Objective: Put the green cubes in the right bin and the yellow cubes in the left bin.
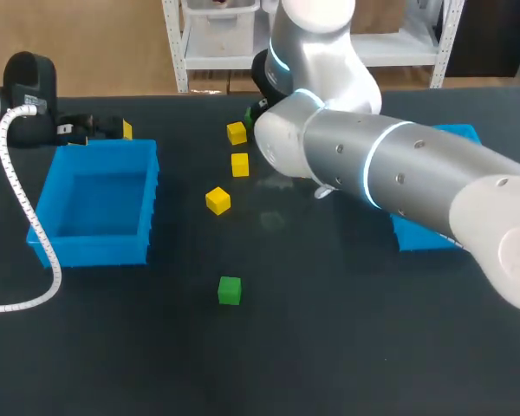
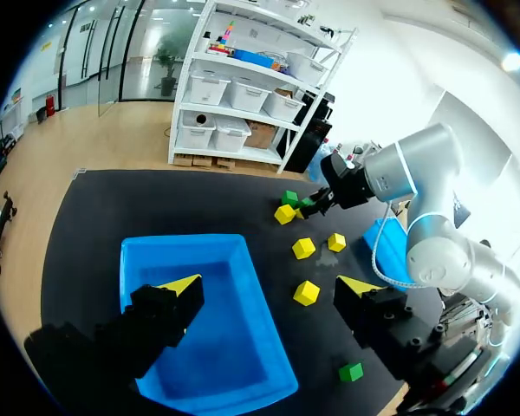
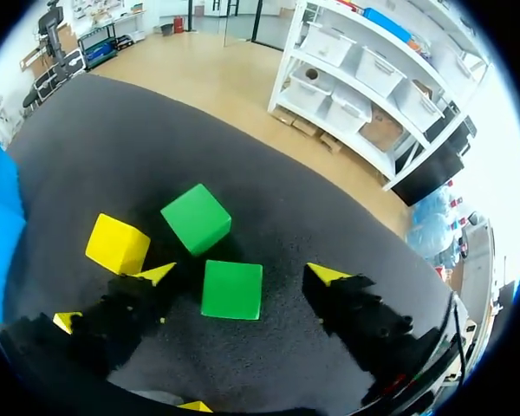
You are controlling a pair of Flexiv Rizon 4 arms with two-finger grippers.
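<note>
My right gripper [image 3: 241, 276] stands open at the table's back middle, a green cube [image 3: 232, 290] lying between its fingers with a gap on each side. A second green cube [image 3: 197, 218] lies just ahead, tilted, and a yellow cube [image 3: 118, 244] beside one finger. In the head view my right arm hides that gripper. Yellow cubes [image 1: 237, 133] [image 1: 240, 165] [image 1: 217, 200] lie in a loose line. A lone green cube [image 1: 230, 290] sits nearer the front. My left gripper [image 2: 270, 286] hangs open and empty above the left blue bin [image 1: 95, 204].
The right blue bin [image 1: 420, 236] is mostly hidden under my right arm. A white coiled cable [image 1: 26, 217] runs along the left bin's outer side. The left bin [image 2: 217, 329] holds nothing.
</note>
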